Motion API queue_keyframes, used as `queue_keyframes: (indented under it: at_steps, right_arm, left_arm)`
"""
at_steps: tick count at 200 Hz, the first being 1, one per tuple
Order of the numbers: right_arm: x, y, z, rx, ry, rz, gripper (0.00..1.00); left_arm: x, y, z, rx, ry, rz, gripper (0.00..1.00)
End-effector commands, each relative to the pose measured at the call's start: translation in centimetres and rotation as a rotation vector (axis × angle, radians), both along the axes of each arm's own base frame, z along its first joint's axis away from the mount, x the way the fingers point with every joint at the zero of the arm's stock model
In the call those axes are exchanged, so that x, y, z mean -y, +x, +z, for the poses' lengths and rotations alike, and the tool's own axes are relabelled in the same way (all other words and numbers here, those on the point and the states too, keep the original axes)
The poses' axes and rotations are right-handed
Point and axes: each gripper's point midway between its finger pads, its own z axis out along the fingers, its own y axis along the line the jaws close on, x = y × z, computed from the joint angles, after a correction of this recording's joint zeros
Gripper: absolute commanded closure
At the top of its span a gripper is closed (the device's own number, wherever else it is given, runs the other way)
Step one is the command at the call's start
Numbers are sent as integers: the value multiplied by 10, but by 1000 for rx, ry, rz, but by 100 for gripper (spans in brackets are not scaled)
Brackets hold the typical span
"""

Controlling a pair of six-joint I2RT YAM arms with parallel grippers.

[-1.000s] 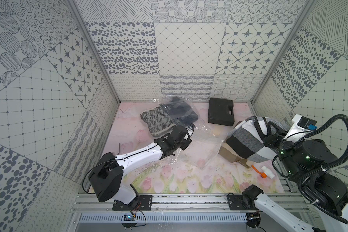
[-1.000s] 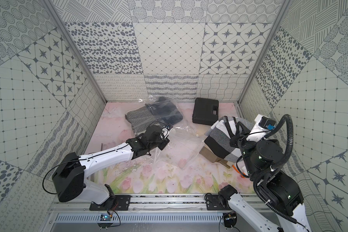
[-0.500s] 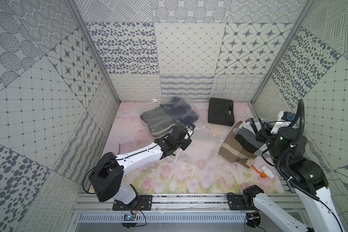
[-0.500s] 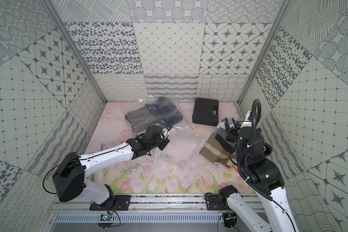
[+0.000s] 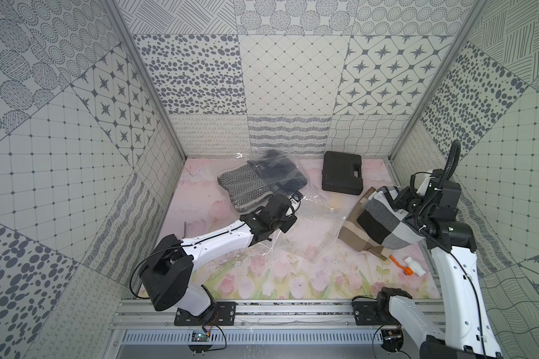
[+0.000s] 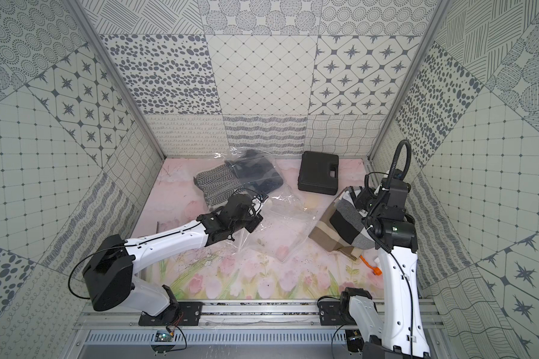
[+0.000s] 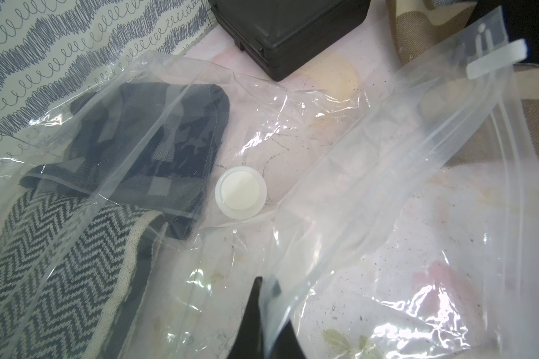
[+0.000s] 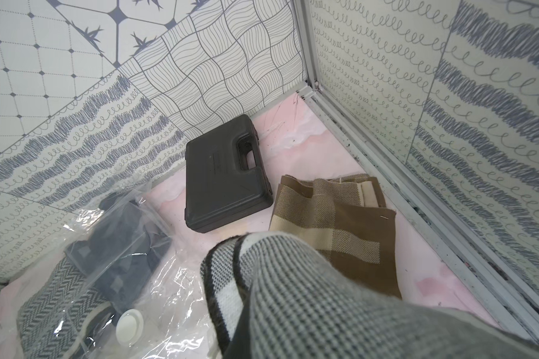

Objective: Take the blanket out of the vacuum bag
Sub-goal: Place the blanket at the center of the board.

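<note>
The vacuum bag (image 5: 319,217), clear crinkly plastic with a round white valve cap (image 7: 241,192), lies across the floor's middle and back in both top views. A chevron blanket (image 5: 246,186) and a dark patterned one (image 7: 156,149) lie inside it. My left gripper (image 7: 263,286) is shut on a fold of the bag's plastic just short of the cap. My right gripper (image 5: 397,199) is shut on a grey, black and white checked blanket (image 5: 383,227), holding it off the floor, outside the bag, near the right wall. That cloth hides the fingers in the right wrist view.
A brown checked cloth (image 8: 339,223) lies on the floor under the held blanket. A black hard case (image 5: 342,175) sits at the back right. A small orange and white piece (image 5: 408,267) lies near the right wall. The bag's zip edge carries a white slider (image 7: 495,59).
My right arm has dropped from a high, raised pose, still holding the checked blanket over the brown cloth. The left arm and the bag have stayed put.
</note>
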Motion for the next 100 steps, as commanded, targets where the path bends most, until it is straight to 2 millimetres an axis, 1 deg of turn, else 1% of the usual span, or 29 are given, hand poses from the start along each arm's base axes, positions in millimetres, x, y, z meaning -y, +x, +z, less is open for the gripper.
queue_keyframes:
  at_steps: [1, 12, 33, 55, 81, 100]
  right_arm:
    - [5, 23, 61, 207, -24, 47, 100]
    - [11, 28, 65, 220, -25, 37, 100]
    - [23, 41, 66, 229, -5, 31, 100]
    - [31, 60, 66, 238, 28, 56, 100]
    - [41, 81, 69, 227, 34, 70, 100]
    - [46, 94, 77, 232, 27, 75, 100]
  left_arm:
    - [6, 8, 6, 22, -3, 2, 100]
    - [9, 10, 5, 20, 0, 2, 100]
    - [15, 16, 3, 16, 0, 6, 100]
    - [21, 23, 1, 6, 8, 8, 100]
    - [23, 37, -1, -3, 31, 29, 100]
    - [23, 48, -1, -14, 26, 50, 100]
